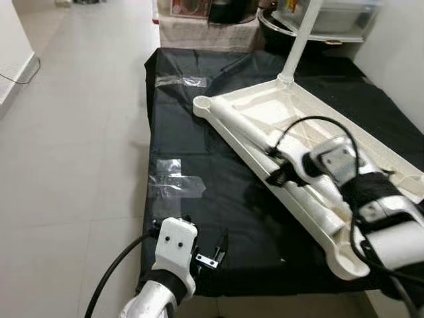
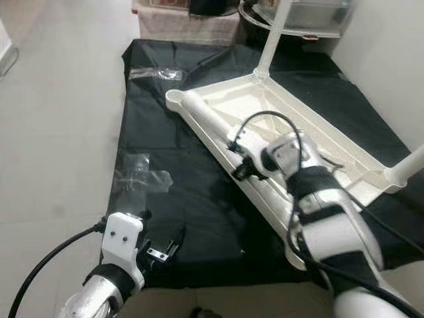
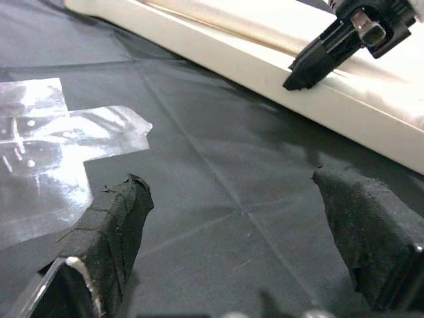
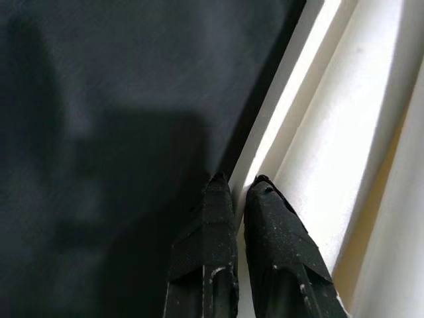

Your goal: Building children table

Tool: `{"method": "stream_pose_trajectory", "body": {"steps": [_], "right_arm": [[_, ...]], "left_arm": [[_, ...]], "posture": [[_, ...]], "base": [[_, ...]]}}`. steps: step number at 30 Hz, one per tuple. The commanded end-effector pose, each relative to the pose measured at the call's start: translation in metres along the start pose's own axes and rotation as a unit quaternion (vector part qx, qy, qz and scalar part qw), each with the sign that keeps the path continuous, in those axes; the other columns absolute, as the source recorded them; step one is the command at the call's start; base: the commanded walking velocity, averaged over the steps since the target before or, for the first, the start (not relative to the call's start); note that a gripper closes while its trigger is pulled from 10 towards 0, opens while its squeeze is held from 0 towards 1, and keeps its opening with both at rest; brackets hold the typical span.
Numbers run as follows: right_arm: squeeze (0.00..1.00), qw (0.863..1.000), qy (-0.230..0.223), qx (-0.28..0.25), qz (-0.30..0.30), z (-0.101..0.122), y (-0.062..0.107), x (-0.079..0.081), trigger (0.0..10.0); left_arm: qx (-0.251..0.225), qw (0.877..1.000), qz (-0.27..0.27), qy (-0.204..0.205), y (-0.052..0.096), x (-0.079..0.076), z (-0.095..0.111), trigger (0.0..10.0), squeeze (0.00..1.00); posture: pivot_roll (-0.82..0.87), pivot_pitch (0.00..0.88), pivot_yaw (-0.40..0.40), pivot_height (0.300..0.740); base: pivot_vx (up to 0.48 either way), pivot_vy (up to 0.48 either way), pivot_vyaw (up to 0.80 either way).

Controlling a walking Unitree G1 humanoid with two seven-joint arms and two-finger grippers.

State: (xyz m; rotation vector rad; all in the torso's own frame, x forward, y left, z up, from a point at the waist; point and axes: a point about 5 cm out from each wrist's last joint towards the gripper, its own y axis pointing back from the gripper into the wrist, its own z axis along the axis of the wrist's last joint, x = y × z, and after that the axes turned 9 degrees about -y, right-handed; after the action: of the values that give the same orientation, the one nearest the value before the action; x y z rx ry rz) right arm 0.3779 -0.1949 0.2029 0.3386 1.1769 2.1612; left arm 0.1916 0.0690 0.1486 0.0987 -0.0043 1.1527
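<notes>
Black sheeting (image 1: pixel 199 152) covers a raised table where the upturned white table top (image 1: pixel 291 112) lies lengthwise away from the robot, the right gripper (image 4: pixel 238 189) pinching its near rim, the left gripper (image 3: pixel 238 218) wide open beside it.

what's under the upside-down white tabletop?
The tabletop lies on a black sheet spread over a table, patched with clear tape. Whatever is directly beneath it is covered. The right gripper pinches its near rim.
</notes>
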Motion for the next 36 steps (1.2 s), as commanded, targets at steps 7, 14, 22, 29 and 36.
{"method": "stream_pose_trajectory", "body": {"steps": [7, 14, 22, 29, 36], "right_arm": [[0.19, 0.996, -0.021, 0.074, 0.045, -0.037, -0.043, 0.019, 10.0], [1.00, 0.997, -0.022, 0.063, 0.044, -0.036, -0.041, 0.019, 10.0], [0.00, 0.998, -0.037, 0.001, 0.044, -0.004, -0.021, 0.013, 10.0], [0.00, 0.995, -0.039, -0.078, 0.044, 0.039, 0.000, 0.013, 10.0], [0.00, 0.993, -0.030, -0.109, 0.034, 0.055, 0.009, 0.013, 10.0]], "left_arm": [[0.015, 1.000, -0.010, 0.009, 0.001, -0.005, -0.007, 10.0, 0.00], [0.016, 1.000, -0.010, 0.010, 0.001, -0.005, -0.007, 10.0, 0.00], [0.016, 1.000, -0.011, 0.012, 0.000, -0.005, -0.007, 10.0, 0.00], [0.016, 1.000, -0.010, 0.011, 0.000, -0.005, -0.007, 10.0, 0.00], [0.017, 1.000, -0.010, 0.013, 0.000, -0.006, -0.007, 10.0, 0.00]], "posture": [[0.02, 0.254, -0.093, 0.740], [0.02, 0.253, -0.095, 0.740], [0.02, 0.253, -0.097, 0.740], [0.02, 0.251, -0.099, 0.740], [0.02, 0.253, -0.102, 0.740]], "base": [[0.000, 0.000, 0.00], [0.000, 0.000, 0.00], [0.000, 0.000, 0.00], [0.000, 0.000, 0.00], [0.000, 0.000, 0.00]]}}
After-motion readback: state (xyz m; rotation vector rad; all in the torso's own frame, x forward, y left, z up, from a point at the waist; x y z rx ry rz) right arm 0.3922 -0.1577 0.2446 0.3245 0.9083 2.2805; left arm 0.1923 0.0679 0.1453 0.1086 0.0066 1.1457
